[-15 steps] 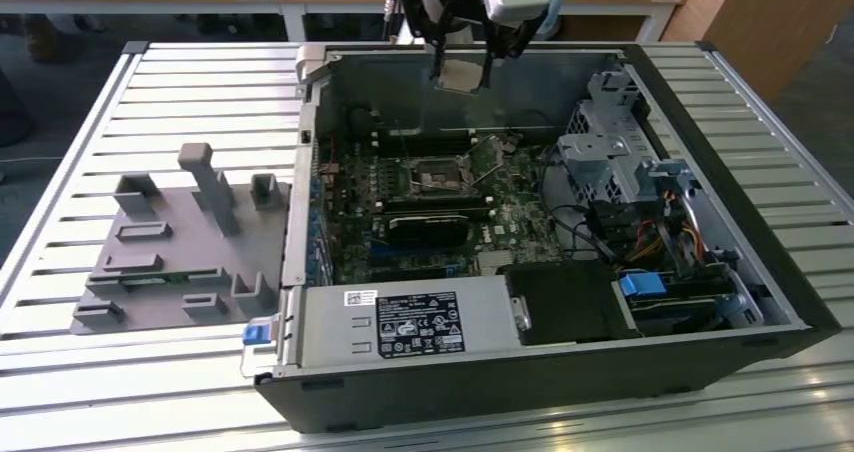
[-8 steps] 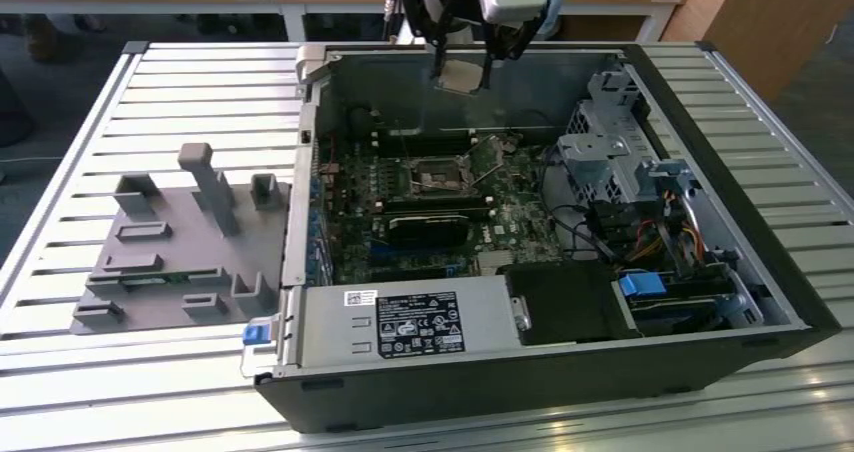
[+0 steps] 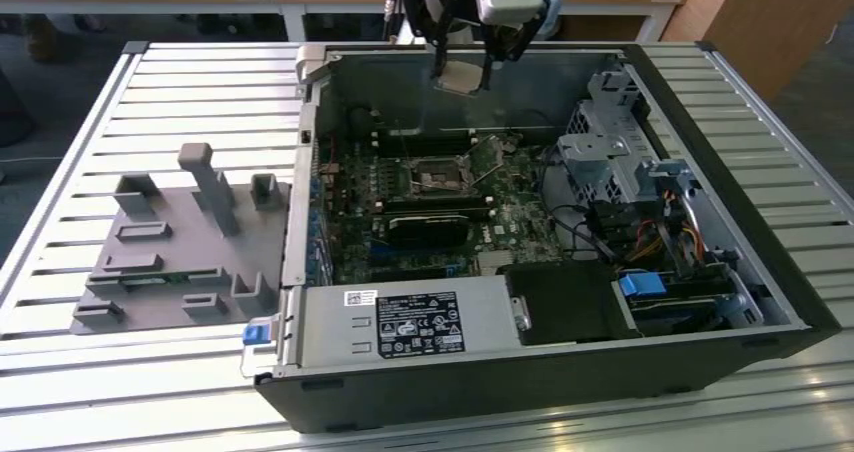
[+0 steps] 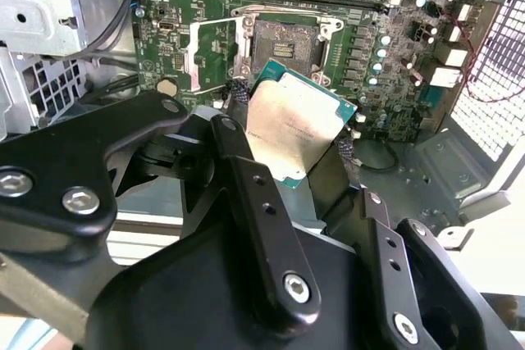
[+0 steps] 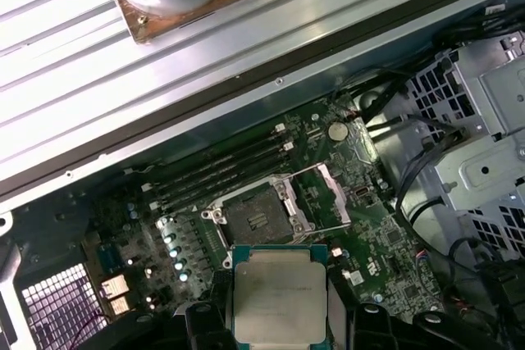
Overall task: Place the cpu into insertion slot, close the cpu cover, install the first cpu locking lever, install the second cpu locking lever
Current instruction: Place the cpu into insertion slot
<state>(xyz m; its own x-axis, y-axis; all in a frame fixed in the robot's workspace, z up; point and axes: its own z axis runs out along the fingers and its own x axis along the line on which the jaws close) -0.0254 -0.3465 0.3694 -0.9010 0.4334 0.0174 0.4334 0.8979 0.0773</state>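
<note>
My gripper (image 3: pixel 463 70) hangs above the far end of the open computer case, shut on the cpu (image 3: pixel 461 76), a flat square chip with a dull metal top. In both wrist views the cpu (image 4: pixel 295 125) (image 5: pixel 280 297) sits between the black fingers (image 4: pixel 236 92), held by two opposite edges. The insertion slot (image 3: pixel 434 175) (image 4: pixel 285 43) (image 5: pixel 254 220) lies below it on the green motherboard, uncovered, with its dark centre showing. The cpu cover (image 4: pixel 212 53) (image 5: pixel 328 194), a silvery frame, is swung open to one side of the slot. The cpu is clear of the slot, well above the board.
The black case (image 3: pixel 534 382) lies open on a slatted metal table (image 3: pixel 200 92). A power supply box (image 3: pixel 400 324) fills the near corner, and drive cages and cables (image 3: pixel 627 172) line the exterior view's right. A grey parts fixture (image 3: pixel 180 247) stands on the exterior view's left.
</note>
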